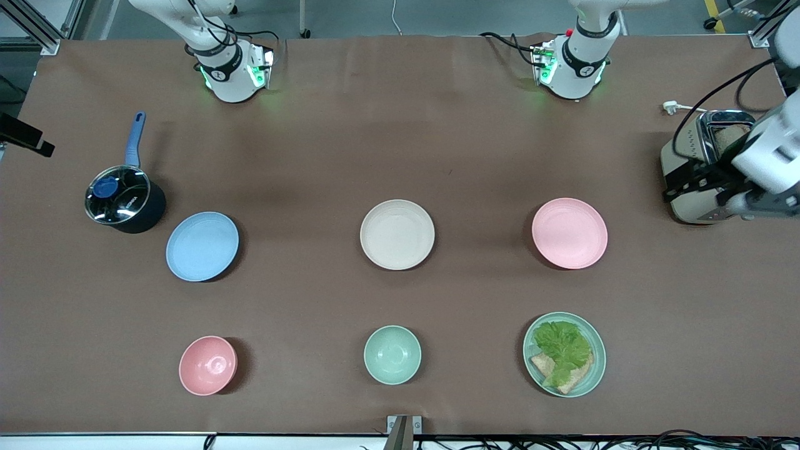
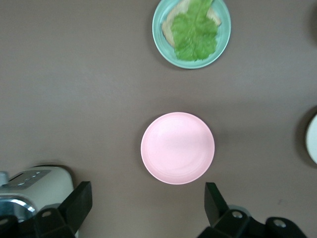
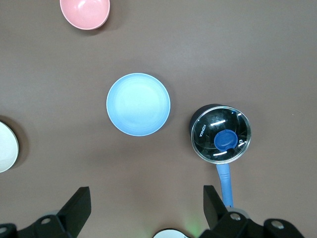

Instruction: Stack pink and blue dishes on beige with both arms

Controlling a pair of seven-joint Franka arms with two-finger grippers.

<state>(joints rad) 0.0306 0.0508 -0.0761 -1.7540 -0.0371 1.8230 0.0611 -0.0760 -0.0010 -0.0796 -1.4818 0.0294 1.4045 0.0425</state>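
Observation:
The cream-beige plate [image 1: 397,234] lies at the table's middle. The pale pink plate [image 1: 569,233] lies beside it toward the left arm's end, and the light blue plate [image 1: 202,246] toward the right arm's end. All three lie flat, apart and bare. My left gripper [image 2: 147,196] hangs open high above the table, by the pink plate [image 2: 178,148] and the toaster, with nothing between its fingers. The left arm [image 1: 765,156] shows over the toaster in the front view. My right gripper [image 3: 146,198] is open too, high up, with the blue plate [image 3: 138,104] below it.
A blue-handled saucepan [image 1: 125,199] with a glass lid stands beside the blue plate. A toaster [image 1: 703,169] sits at the left arm's end. Nearer the front camera are a pink bowl [image 1: 208,365], a green bowl [image 1: 392,354] and a green plate [image 1: 595,369] holding lettuce and bread.

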